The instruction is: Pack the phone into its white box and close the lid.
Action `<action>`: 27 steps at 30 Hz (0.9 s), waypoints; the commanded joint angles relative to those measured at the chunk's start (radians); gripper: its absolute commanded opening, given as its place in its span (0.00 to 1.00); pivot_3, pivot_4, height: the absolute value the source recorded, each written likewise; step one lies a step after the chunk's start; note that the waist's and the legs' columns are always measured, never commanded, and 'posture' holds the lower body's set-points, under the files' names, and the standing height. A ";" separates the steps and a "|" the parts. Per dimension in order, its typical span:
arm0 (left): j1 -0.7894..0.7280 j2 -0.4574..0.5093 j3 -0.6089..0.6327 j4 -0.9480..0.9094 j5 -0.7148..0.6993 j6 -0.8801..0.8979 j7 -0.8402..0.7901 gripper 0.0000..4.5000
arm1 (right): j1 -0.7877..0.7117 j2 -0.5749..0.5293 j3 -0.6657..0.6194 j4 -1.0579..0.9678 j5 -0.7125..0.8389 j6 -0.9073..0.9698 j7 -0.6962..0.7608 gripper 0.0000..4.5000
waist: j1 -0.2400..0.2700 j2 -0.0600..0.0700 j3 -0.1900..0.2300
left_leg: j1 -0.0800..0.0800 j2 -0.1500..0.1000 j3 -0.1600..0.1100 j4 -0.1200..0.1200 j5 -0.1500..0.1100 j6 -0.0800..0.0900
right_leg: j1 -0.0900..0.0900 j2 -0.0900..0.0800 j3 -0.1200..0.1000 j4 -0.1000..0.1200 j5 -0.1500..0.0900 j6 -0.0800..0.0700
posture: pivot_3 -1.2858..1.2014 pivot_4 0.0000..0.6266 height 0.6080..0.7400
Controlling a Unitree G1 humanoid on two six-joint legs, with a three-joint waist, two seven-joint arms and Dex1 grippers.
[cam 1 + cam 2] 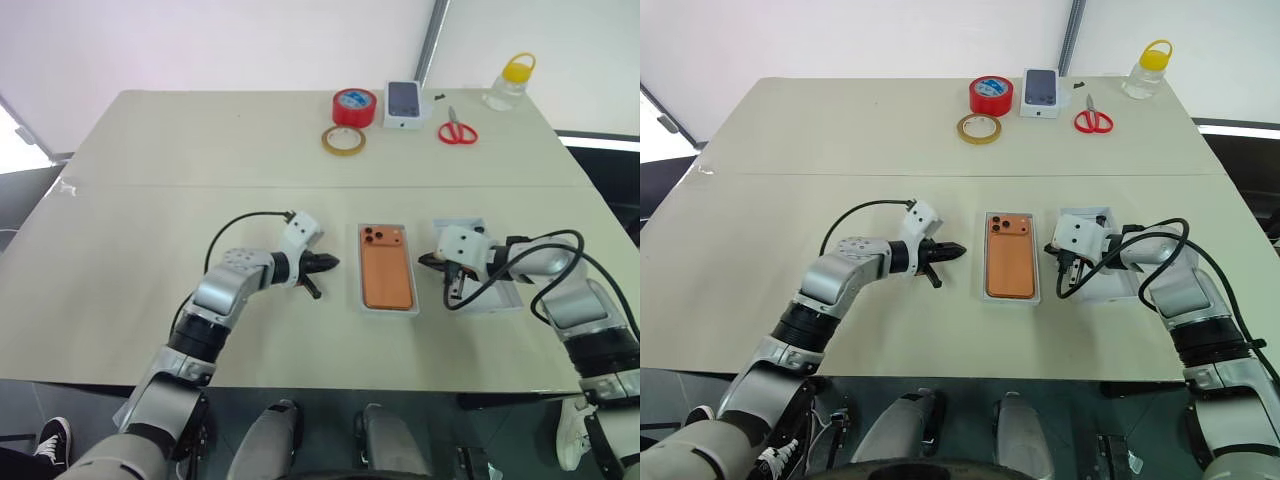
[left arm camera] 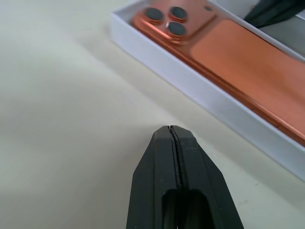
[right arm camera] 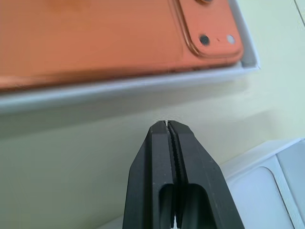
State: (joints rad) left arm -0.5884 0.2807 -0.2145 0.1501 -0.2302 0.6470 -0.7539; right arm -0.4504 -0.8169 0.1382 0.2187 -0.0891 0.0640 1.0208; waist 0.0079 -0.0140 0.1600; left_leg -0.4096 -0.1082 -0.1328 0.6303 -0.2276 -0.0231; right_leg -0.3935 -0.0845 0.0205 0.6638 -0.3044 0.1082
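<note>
Black two-fingered left gripper (image 1: 328,263) and right gripper (image 1: 428,260) both have their fingers pressed together on nothing, one either side of the shallow white cardboard box (image 1: 387,309). The slim orange phone (image 1: 385,273) already lies inside it, lenses up. Beneath the right arm rests the plain white lid (image 1: 1118,293): light, thin, easily crushed and probably slippery, so best pinched by its raised rim
</note>
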 commanded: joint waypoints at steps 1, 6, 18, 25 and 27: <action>0.023 0.026 0.063 -0.086 -0.038 -0.032 -0.010 0.00 | 0.016 -0.046 -0.060 -0.021 0.022 -0.006 -0.008 0.01 | 0.001 0.000 0.000 | 0.000 0.000 0.000 0.000 0.000 0.000 | 0.000 0.000 0.000 0.000 0.000 0.000 | 0.52 0.24 1.00; 0.087 0.098 0.141 -0.133 -0.069 -0.098 -0.040 0.00 | 0.127 -0.090 -0.132 -0.095 0.083 -0.022 0.001 0.01 | 0.004 0.000 0.000 | 0.000 0.001 0.000 -0.001 0.000 0.000 | 0.000 0.000 0.000 0.000 0.000 0.000 | 0.52 0.24 1.00; 0.159 0.192 0.242 -0.176 -0.139 -0.178 -0.117 0.65 | 0.054 -0.014 -0.252 -0.169 0.227 0.268 -0.124 0.66 | -0.004 0.001 0.000 | 0.000 0.001 0.000 -0.001 0.000 0.000 | -0.001 0.001 0.001 0.000 0.000 -0.001 | 0.52 0.24 1.00; 0.268 0.286 0.309 -0.226 -0.174 -0.361 -0.241 0.99 | 0.133 -0.015 -0.301 -0.447 0.283 0.709 -0.243 1.00 | 0.001 0.002 0.001 | 0.000 0.002 0.000 -0.003 -0.002 0.004 | -0.002 0.000 0.002 0.000 0.000 -0.001 | 0.52 0.24 1.00; 0.281 0.286 0.322 -0.215 -0.171 -0.425 -0.251 0.99 | 0.200 0.043 -0.354 -0.533 0.290 0.718 -0.318 1.00 | 0.005 0.002 0.001 | 0.000 0.002 0.000 -0.003 -0.003 0.004 | -0.002 0.000 0.001 0.000 0.000 -0.001 | 0.52 0.24 1.00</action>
State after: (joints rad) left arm -0.3113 0.5636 0.0764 -0.0418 -0.3843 0.2840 -0.9918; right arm -0.2725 -0.8010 -0.1569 -0.2313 0.1808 0.7666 0.7554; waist 0.0125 -0.0119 0.1606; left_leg -0.4100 -0.1064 -0.1328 0.6277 -0.2305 -0.0183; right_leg -0.3953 -0.0845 0.0217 0.6638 -0.3041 0.1067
